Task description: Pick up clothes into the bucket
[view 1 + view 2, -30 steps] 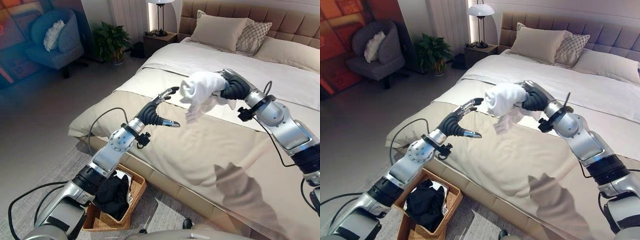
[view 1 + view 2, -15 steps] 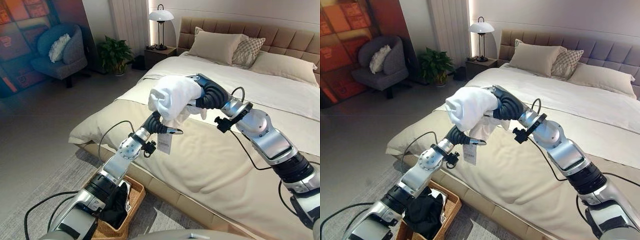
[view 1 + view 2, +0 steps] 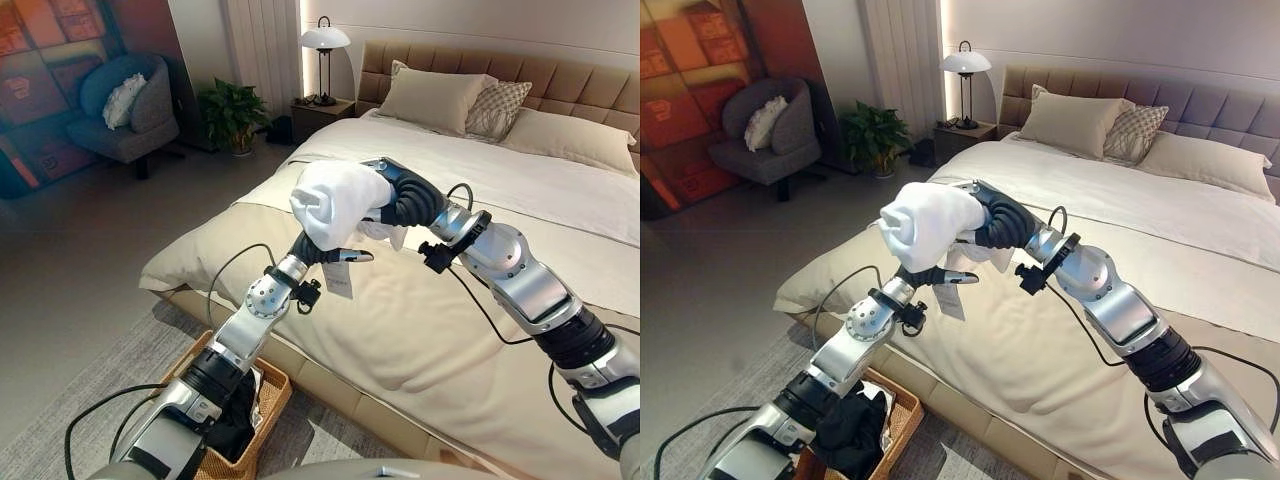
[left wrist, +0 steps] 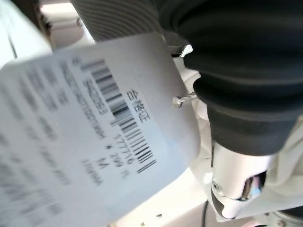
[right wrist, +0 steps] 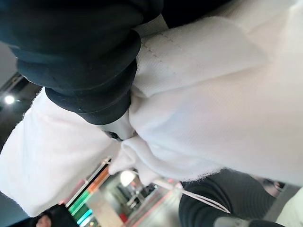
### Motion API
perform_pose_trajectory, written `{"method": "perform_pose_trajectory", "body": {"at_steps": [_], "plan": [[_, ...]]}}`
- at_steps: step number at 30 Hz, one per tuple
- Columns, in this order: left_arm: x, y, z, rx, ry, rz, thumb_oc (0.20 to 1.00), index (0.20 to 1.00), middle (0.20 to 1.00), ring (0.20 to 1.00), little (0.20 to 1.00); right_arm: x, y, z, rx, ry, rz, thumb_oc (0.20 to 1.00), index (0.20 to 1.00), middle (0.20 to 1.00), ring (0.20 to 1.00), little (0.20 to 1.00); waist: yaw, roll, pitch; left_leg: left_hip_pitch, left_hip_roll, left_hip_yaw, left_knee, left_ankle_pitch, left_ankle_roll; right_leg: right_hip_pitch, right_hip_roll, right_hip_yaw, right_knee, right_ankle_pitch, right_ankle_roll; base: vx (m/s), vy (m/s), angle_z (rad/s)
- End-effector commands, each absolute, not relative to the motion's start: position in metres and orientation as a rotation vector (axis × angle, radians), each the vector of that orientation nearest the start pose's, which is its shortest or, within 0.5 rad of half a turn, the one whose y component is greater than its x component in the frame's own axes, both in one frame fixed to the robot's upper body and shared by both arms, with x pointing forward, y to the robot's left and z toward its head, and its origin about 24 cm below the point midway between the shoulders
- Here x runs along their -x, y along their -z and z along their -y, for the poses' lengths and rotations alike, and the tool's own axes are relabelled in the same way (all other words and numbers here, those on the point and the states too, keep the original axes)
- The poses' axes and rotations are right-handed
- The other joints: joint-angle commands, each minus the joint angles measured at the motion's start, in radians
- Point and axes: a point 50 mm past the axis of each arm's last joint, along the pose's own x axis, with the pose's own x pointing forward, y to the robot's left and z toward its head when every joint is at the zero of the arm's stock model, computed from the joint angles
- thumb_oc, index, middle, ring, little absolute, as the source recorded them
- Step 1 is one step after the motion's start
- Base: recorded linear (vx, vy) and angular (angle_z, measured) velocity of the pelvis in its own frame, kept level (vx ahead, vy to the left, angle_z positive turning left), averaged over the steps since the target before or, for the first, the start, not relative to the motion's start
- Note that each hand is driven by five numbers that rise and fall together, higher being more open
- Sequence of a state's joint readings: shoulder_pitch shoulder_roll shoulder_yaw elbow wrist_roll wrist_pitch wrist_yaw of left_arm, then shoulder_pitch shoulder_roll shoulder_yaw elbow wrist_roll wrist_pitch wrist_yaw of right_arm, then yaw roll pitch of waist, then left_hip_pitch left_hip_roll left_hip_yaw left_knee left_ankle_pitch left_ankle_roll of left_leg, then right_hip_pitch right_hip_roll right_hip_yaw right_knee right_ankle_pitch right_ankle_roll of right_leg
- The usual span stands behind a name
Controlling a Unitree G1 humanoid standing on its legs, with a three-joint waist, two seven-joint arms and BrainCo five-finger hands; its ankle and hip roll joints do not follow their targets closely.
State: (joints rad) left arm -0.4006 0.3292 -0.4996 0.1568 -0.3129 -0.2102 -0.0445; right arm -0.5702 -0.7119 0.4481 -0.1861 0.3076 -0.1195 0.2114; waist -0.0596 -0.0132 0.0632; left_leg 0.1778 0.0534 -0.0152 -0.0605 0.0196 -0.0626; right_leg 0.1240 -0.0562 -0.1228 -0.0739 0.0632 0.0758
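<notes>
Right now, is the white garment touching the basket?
Apart. Left eye view: the garment is bunched in the right robot hand above the bed, clear air between it and the basket on the floor.

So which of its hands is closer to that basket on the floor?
Left. The left hand hangs under the white cloth, over the bed's edge above the basket; the right hand holds the cloth farther over the bed.

Home bedroom: made bed [image 3: 560, 190] with pillows [image 3: 432, 97], padded headboard [image 3: 560, 75], bedside lamp [image 3: 325, 40], armchair [image 3: 125, 110], potted plant [image 3: 230, 110].
</notes>
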Motion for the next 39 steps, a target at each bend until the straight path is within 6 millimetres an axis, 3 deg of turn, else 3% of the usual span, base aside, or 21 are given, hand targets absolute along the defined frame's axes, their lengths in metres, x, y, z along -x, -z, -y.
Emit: {"method": "perform_pose_trajectory", "body": {"at_steps": [1, 8, 13, 16, 18, 24, 27, 28, 29, 39], "plan": [[-0.294, -0.105, -0.069, -0.047, 0.683, 0.280, 1.000, 1.000, 1.000, 1.000, 1.000, -0.267, -0.224, 0.092, 0.368, -0.842, 0.717, 0.200, 0.200, 0.200, 0.200, 0.200, 0.018, -0.062, -0.030, -0.060, -0.023, -0.020, 0.086, -0.052, 0.001, 0.020, -0.066, -0.027, 0.093, -0.082, 0.053, 0.00, 0.000, 0.00], [-0.291, -0.115, -0.064, 0.000, 0.746, 0.291, 1.000, 1.000, 1.000, 1.000, 1.000, -0.276, -0.201, 0.097, 0.293, -0.837, 0.580, 0.200, 0.200, 0.200, 0.200, 0.200, 0.021, -0.064, -0.028, -0.070, -0.028, -0.030, 0.093, -0.052, 0.002, 0.017, -0.071, -0.036, 0.098, -0.081, 0.054, -0.01, 0.009, 0.05], [-0.294, -0.117, -0.073, 0.005, 0.730, 0.284, 1.000, 1.000, 1.000, 1.000, 1.000, -0.280, -0.185, 0.106, 0.227, -0.818, 0.487, 0.200, 0.200, 0.200, 0.200, 0.200, 0.024, -0.069, -0.024, -0.081, -0.036, -0.038, 0.096, -0.050, 0.004, 0.013, -0.076, -0.044, 0.102, -0.080, 0.057, -0.01, 0.016, 0.08], [-0.285, -0.100, -0.084, -0.014, 0.695, 0.246, 1.000, 1.000, 1.000, 1.000, 1.000, -0.283, -0.173, 0.118, 0.194, -0.772, 0.401, 0.200, 0.200, 0.200, 0.200, 0.200, 0.034, -0.078, -0.022, -0.088, -0.039, -0.042, 0.093, -0.047, 0.005, 0.010, -0.081, -0.054, 0.103, -0.078, 0.057, 0.00, 0.006, 0.03], [-0.283, -0.100, -0.086, -0.020, 0.717, 0.238, 1.000, 1.000, 1.000, 1.000, 1.000, -0.285, -0.172, 0.122, 0.196, -0.770, 0.391, 0.200, 0.200, 0.200, 0.200, 0.200, 0.038, -0.080, -0.020, -0.092, -0.041, -0.045, 0.093, -0.047, 0.005, 0.008, -0.082, -0.058, 0.104, -0.077, 0.057, -0.02, 0.014, 0.14], [-0.290, -0.120, -0.071, -0.022, 0.758, 0.303, 1.000, 1.000, 1.000, 1.000, 1.000, -0.280, -0.153, 0.127, 0.133, -0.755, 0.326, 0.200, 0.200, 0.200, 0.200, 0.200, 0.035, -0.083, -0.004, -0.099, -0.051, -0.058, 0.102, -0.054, 0.006, 0.004, -0.089, -0.071, 0.116, -0.083, 0.061, 0.00, 0.010, 0.14], [-0.286, -0.112, -0.074, 0.001, 0.744, 0.277, 1.000, 1.000, 1.000, 1.000, 1.000, -0.280, -0.153, 0.125, 0.121, -0.764, 0.325, 0.200, 0.200, 0.200, 0.200, 0.200, 0.038, -0.084, -0.003, -0.099, -0.054, -0.057, 0.103, -0.059, 0.012, 0.003, -0.093, -0.065, 0.114, -0.081, 0.063, 0.00, 0.005, 0.02], [-0.286, -0.112, -0.073, 0.006, 0.747, 0.273, 0.567, 0.567, 0.567, 0.567, 0.567, -0.281, -0.153, 0.124, 0.117, -0.761, 0.328, 0.200, 0.200, 0.200, 0.200, 0.200, 0.037, -0.084, -0.003, -0.099, -0.055, -0.056, 0.104, -0.061, 0.014, 0.003, -0.094, -0.062, 0.114, -0.081, 0.063, 0.00, 0.000, 0.00], [-0.285, -0.111, -0.073, 0.012, 0.748, 0.268, 0.200, 0.200, 0.200, 0.200, 0.200, -0.280, -0.153, 0.123, 0.112, -0.761, 0.331, 0.200, 0.200, 0.200, 0.200, 0.200, 0.036, -0.083, -0.003, -0.098, -0.056, -0.056, 0.104, -0.062, 0.015, 0.002, -0.094, -0.060, 0.114, -0.081, 0.063, 0.01, 0.007, -0.03], [-0.285, -0.107, -0.073, 0.019, 0.738, 0.257, 0.200, 0.200, 0.200, 0.200, 0.200, -0.275, -0.153, 0.120, 0.072, -0.772, 0.349, 0.200, 0.200, 0.200, 0.200, 0.200, 0.028, -0.084, -0.002, -0.099, -0.059, -0.052, 0.107, -0.065, 0.019, -0.006, -0.096, -0.046, 0.121, -0.085, 0.064, 0.00, 0.000, 0.00]]}}
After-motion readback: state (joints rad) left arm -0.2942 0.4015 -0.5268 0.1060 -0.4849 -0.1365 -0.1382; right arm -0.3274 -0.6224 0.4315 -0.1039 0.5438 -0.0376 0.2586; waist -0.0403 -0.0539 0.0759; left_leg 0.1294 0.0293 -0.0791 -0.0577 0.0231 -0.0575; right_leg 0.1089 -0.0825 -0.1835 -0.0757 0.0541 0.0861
